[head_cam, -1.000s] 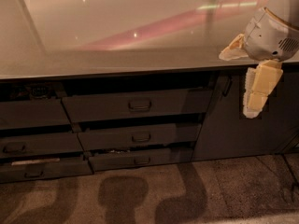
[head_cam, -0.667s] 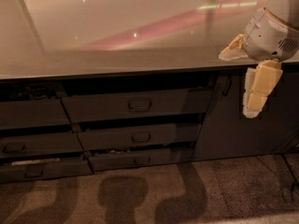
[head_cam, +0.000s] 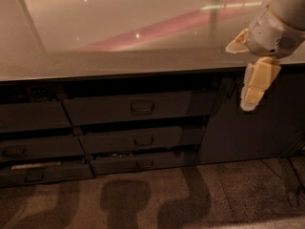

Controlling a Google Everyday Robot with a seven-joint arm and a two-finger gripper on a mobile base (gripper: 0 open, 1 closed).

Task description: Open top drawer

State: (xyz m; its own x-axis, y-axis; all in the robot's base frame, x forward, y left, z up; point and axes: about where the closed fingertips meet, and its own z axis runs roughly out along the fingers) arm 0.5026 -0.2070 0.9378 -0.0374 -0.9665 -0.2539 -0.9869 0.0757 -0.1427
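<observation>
**Worktop and drawer bank: gripper position and top drawer status**

Glossy worktop (head_cam: 119, 56) spans the upper half of the camera view, carrying pale and pink streaks of reflected light. A bank of dark grey fronts runs below its front edge.

- Top drawer (head_cam: 105, 109): directly under the worktop edge, centre of the bank, and the widest front in its stack. A small rectangular pull handle (head_cam: 142, 107) sits at its middle. A dark gap separates the front from the worktop edge above it.
- Middle drawer (head_cam: 114, 140) and lower drawer (head_cam: 114, 165): narrower fronts stacked beneath, each with a similar handle.
- Left-hand drawers (head_cam: 33, 116): a second stack at the left edge of the view.
- Cabinet door (head_cam: 238, 132): plain, right of the stack, with a vertical handle (head_cam: 231, 87) near its upper left corner.
- Gripper (head_cam: 238, 78): upper right, at worktop-edge height in front of the cabinet door, well apart from the pull handle. Its cream jaws are spread wide, one pointing left and one hanging down, with nothing between them.
- Floor (head_cam: 248, 194): speckled, crossed by dark shadows.
</observation>
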